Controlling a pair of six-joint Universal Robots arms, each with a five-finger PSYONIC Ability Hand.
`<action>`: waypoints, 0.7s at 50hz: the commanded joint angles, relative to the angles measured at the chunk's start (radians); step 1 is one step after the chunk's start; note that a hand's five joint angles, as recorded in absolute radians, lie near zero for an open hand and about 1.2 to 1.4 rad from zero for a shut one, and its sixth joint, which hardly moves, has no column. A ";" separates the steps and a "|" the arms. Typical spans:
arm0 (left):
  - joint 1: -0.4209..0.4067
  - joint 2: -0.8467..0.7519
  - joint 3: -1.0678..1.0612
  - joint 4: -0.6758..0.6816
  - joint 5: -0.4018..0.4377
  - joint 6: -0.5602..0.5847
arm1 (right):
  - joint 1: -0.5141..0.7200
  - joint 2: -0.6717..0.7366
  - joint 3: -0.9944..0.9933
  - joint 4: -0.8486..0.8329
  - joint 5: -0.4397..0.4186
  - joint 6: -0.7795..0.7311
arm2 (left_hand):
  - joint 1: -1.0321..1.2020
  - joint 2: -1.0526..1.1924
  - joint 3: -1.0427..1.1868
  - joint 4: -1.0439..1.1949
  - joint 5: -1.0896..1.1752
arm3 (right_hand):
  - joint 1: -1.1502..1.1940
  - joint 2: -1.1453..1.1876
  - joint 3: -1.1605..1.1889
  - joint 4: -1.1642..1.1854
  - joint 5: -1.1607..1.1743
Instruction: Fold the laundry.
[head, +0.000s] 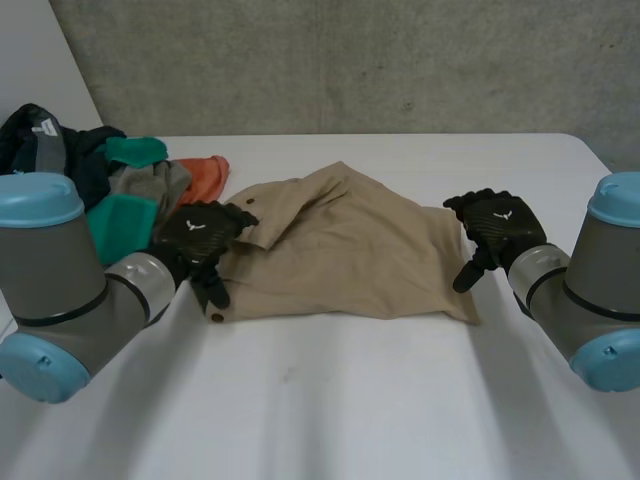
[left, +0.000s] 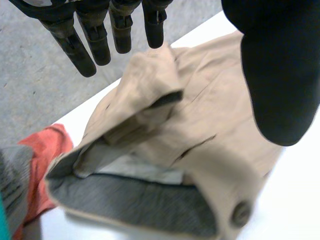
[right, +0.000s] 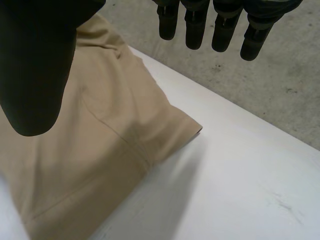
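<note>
Crumpled tan buttoned trousers lie mid-way across the white table, the left hand straight-fingered and empty over their waistband edge, the right hand likewise empty over the opposite hem corner, with a mixed-colour clothes pile just beside the left hand.

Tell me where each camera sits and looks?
Head view: behind the arms, looking down at the table; left hand, right hand show.
Left wrist view: on that wrist, facing the beige garment's button end; own fingers.
Right wrist view: on that wrist, facing its corner; own fingers.
All share the garment.
</note>
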 joint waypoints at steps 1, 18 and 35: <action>-0.069 0.011 0.030 -0.074 -0.072 -0.057 | 0.000 0.000 -0.002 -0.001 0.001 0.006 | -0.015 -0.021 -0.027 -0.019 -0.046 | -0.037 -0.029 -0.030 -0.030 -0.045; -0.103 -0.176 0.118 -0.091 -0.216 0.062 | -0.002 0.002 0.000 -0.004 0.001 0.001 | 0.452 0.445 0.440 0.448 0.421 | -0.037 -0.029 -0.030 -0.030 -0.045; -0.052 -0.161 0.229 0.051 -0.319 0.115 | 0.003 -0.005 0.003 -0.004 0.001 -0.006 | 1.201 1.194 1.189 1.197 1.169 | -0.037 -0.029 -0.030 -0.030 -0.045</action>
